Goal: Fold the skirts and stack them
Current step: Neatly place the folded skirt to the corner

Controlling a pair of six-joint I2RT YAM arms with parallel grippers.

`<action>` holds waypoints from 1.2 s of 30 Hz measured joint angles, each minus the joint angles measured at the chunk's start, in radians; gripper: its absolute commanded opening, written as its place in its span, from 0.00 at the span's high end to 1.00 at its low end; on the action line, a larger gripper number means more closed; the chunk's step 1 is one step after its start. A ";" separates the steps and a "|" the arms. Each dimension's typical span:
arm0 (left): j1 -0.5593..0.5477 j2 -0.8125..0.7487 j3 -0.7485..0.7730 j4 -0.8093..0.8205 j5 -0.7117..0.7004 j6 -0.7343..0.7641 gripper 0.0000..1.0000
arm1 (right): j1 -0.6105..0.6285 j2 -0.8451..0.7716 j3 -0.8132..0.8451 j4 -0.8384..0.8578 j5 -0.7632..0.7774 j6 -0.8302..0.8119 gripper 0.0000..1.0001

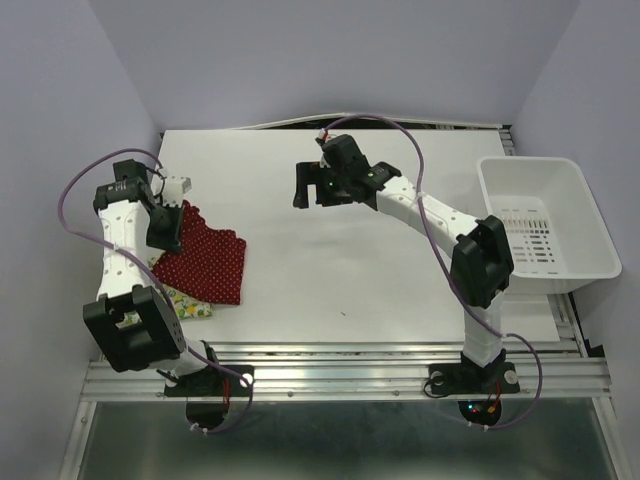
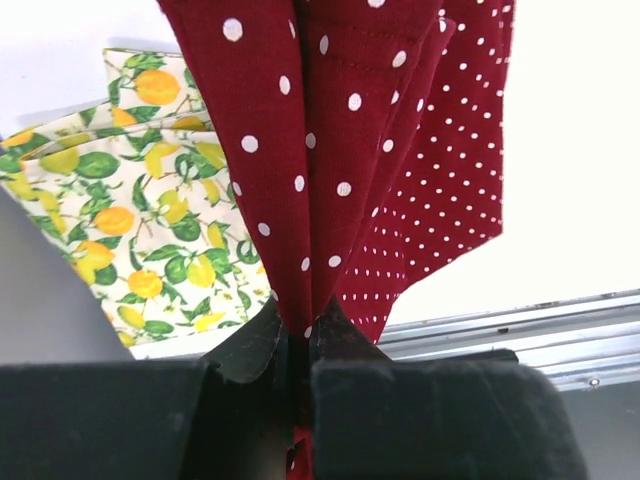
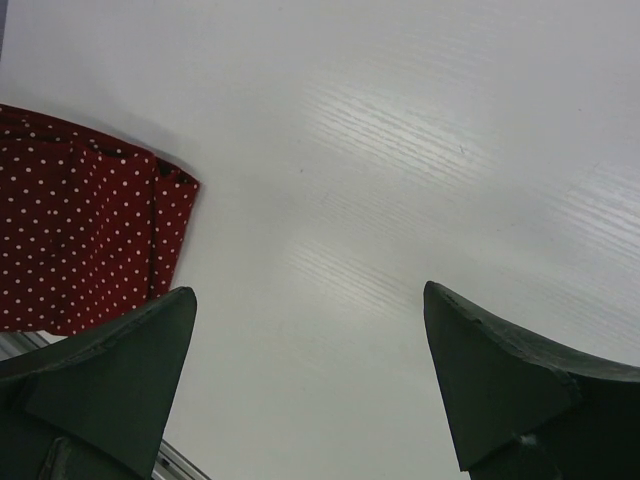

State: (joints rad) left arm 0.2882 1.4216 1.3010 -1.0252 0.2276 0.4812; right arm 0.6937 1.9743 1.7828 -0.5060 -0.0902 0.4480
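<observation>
Left hand [image 2: 294,338] pinches red skirt [image 2: 340,150]; right hand [image 3: 308,292] hovers spread.

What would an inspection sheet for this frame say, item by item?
Surface: white table, smooth, no marks seen.
Job's things: dark red polka-dot skirt partly over lemon-print skirt, at left.
Clutter: white bin at right edge.
Grippers: left gripper shut on the red skirt's gathered fabric; right gripper open above the table.
Cables: purple cables loop along both arms.
Surroundings: pale walls; metal rail at near edge.
</observation>
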 measured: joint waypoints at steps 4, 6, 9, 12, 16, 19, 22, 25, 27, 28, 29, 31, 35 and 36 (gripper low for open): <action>0.019 -0.002 0.066 -0.043 0.009 0.019 1.00 | 0.000 0.000 0.000 -0.001 -0.011 -0.004 0.00; 0.024 -0.006 0.086 -0.051 0.008 0.021 1.00 | 0.000 0.000 0.000 0.000 -0.016 -0.007 0.00; 0.028 -0.032 0.095 -0.061 0.007 0.021 1.00 | 0.000 0.000 0.000 -0.001 -0.019 -0.007 0.00; 0.028 -0.067 0.095 -0.075 0.002 0.026 1.00 | 0.000 0.000 0.000 -0.001 -0.021 -0.008 0.00; 0.028 -0.109 0.095 -0.086 -0.007 0.032 1.00 | 0.000 0.000 0.000 0.000 -0.024 -0.007 0.00; 0.028 -0.137 0.095 -0.093 -0.026 0.041 1.00 | 0.000 0.000 0.000 -0.001 -0.027 -0.007 0.00; 0.030 -0.157 0.091 -0.094 -0.050 0.047 1.00 | 0.000 0.000 0.000 -0.001 -0.031 -0.007 0.00; 0.051 -0.176 0.073 -0.095 -0.071 0.058 1.00 | 0.000 0.000 -0.001 0.000 -0.034 -0.007 0.00; 0.081 -0.179 0.066 -0.095 -0.082 0.066 1.00 | 0.000 0.000 -0.006 0.001 -0.035 -0.007 0.00; 0.098 -0.179 0.064 -0.094 -0.089 0.071 1.00 | 0.000 0.000 -0.008 0.001 -0.035 -0.007 0.00; 0.115 -0.179 0.056 -0.089 -0.097 0.077 1.00 | 0.000 0.000 -0.014 0.001 -0.037 -0.007 0.00; 0.140 -0.179 0.037 -0.079 -0.109 0.087 1.00 | 0.000 0.000 -0.018 -0.002 -0.039 -0.007 0.00; 0.177 -0.178 -0.055 -0.024 -0.151 0.108 1.00 | 0.000 0.000 -0.018 0.001 -0.039 -0.008 0.00; 0.183 -0.177 -0.090 -0.001 -0.165 0.114 1.00 | 0.000 0.000 -0.020 0.001 -0.039 -0.008 0.00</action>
State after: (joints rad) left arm 0.4709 1.2442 1.2106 -1.0260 0.0628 0.5949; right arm 0.6933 1.9743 1.7626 -0.5049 -0.1287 0.4404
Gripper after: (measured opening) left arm 0.136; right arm 0.999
